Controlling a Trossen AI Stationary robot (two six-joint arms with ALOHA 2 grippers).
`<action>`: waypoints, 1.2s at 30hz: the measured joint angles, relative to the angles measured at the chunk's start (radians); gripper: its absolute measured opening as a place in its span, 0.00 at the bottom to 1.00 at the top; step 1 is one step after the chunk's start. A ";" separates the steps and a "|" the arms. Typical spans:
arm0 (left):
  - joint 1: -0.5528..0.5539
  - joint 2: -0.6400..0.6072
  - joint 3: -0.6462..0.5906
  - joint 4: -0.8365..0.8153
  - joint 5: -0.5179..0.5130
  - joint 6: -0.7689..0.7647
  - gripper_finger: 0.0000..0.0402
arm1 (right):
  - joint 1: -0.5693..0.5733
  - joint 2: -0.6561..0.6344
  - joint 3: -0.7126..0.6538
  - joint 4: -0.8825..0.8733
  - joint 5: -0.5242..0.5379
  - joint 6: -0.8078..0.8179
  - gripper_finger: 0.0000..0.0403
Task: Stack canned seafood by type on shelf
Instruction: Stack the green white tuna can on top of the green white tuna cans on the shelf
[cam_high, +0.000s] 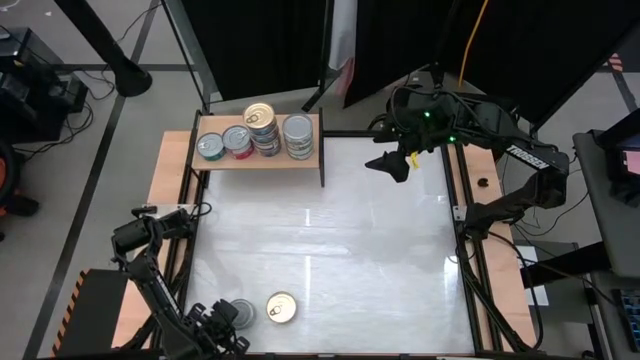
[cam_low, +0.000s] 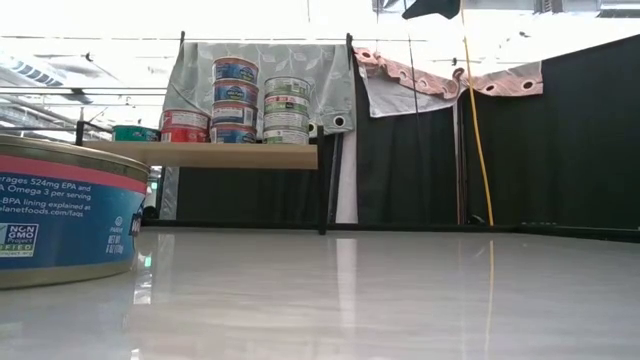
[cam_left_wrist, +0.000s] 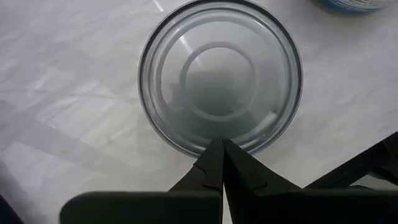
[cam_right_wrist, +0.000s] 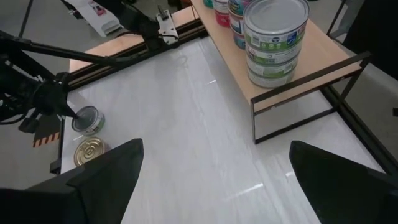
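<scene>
Two tins stand on the white table near its front left edge. One shows a plain silver ringed top (cam_high: 241, 312) (cam_left_wrist: 221, 74); the other has a gold lid (cam_high: 281, 308). My left gripper (cam_high: 226, 326) (cam_left_wrist: 221, 149) points almost straight down, shut, its tips at the silver tin's near rim. The light-wood shelf (cam_high: 262, 160) stands at the far left. It carries a green-label tin (cam_low: 135, 133), red-label tins (cam_low: 185, 126), a blue-label stack (cam_low: 235, 98) and a green-and-white stack (cam_low: 287, 108). My right gripper (cam_high: 396, 163) hangs open, high over the far right. My left gripper comes from above with shut fingertips (cam_left_wrist: 214, 163) at the edge of the silver tin's rim (cam_left_wrist: 205, 148), on the side away from the gold-lidded tin. I cannot tell whether the tips touch the rim. The tin stands flat on the table.
In the low view a blue-label tin (cam_low: 60, 210) stands close up at the left. Wooden side strips (cam_high: 168, 170) and dark frame rails (cam_high: 466, 215) border the table. The wide middle of the table (cam_high: 330, 250) lies bare between the shelf and the two tins.
</scene>
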 joint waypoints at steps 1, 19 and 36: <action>0.002 0.000 0.005 -0.008 0.003 0.000 0.01 | 0.000 0.000 0.000 0.000 0.000 0.000 0.98; -0.004 -0.006 -0.028 0.029 0.030 -0.001 0.01 | 0.000 0.000 0.000 0.019 0.001 -0.013 0.98; -0.018 -0.010 -0.014 0.014 0.061 -0.049 0.01 | 0.000 0.000 0.000 0.009 0.001 -0.033 0.98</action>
